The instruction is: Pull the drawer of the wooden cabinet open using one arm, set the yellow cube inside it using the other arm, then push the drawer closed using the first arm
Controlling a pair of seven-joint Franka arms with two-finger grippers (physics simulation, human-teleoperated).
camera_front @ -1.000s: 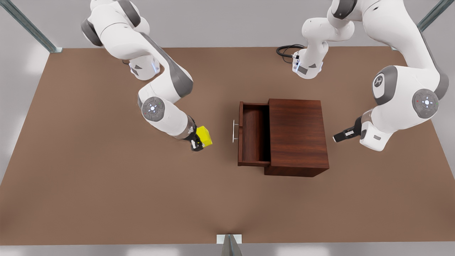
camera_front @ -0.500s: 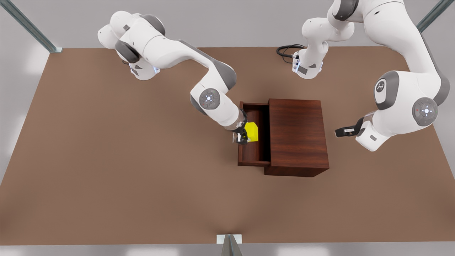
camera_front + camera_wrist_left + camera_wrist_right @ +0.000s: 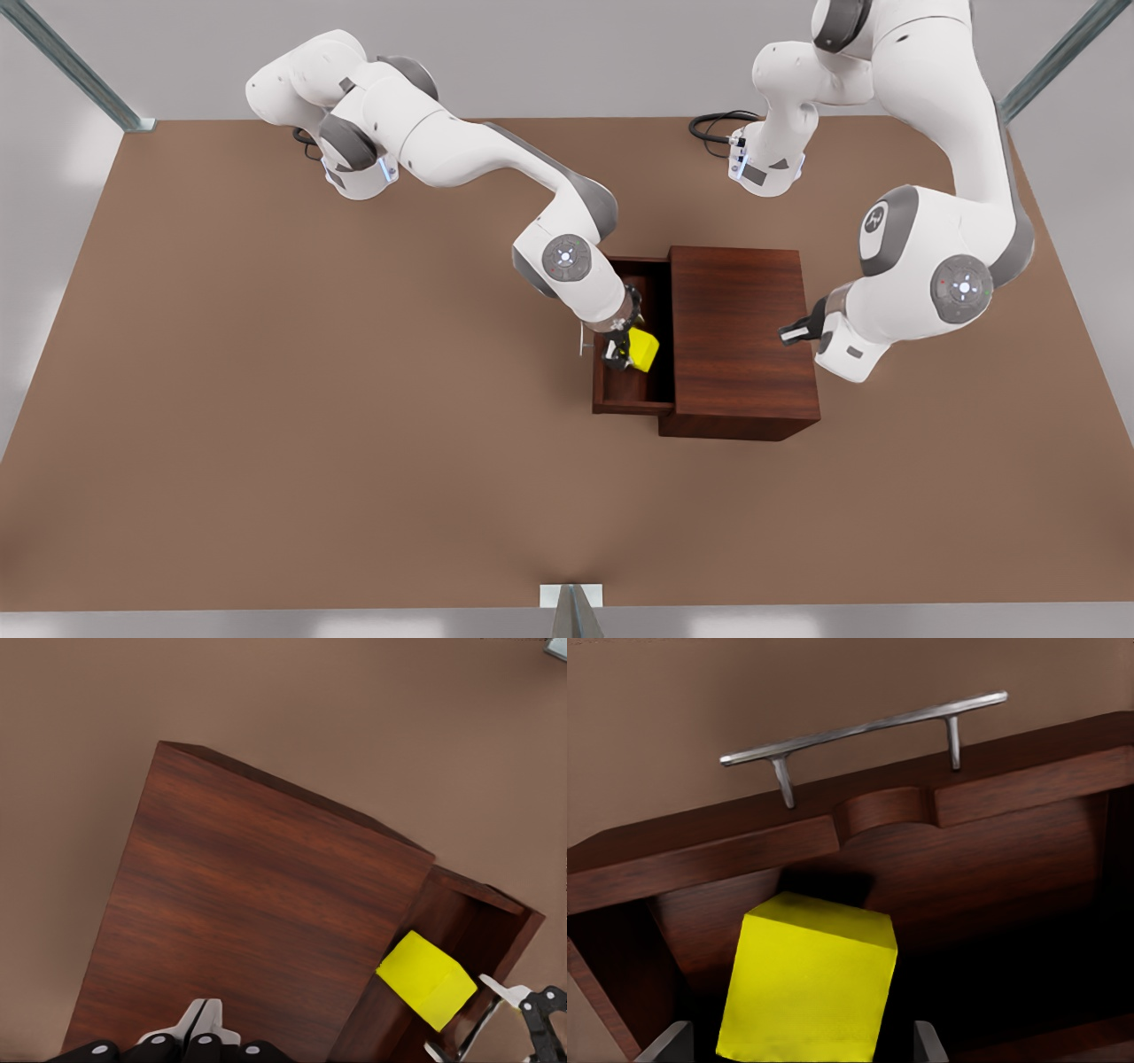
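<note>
I see the right gripper [image 3: 620,353] has let go of the yellow cube [image 3: 643,350] inside the open drawer [image 3: 620,394]; my left gripper [image 3: 787,333] waits, fingers together, above the wooden cabinet [image 3: 740,341].

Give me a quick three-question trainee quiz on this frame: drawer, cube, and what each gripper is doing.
1. True or false: the drawer is pushed shut.
2. What grips the yellow cube? A) the right gripper B) the left gripper C) nothing
3. Fill in: the left gripper, fingers together, hangs above the top of the ____.
Key: 1 false, the drawer stands open; 2 C; 3 cabinet.
</note>
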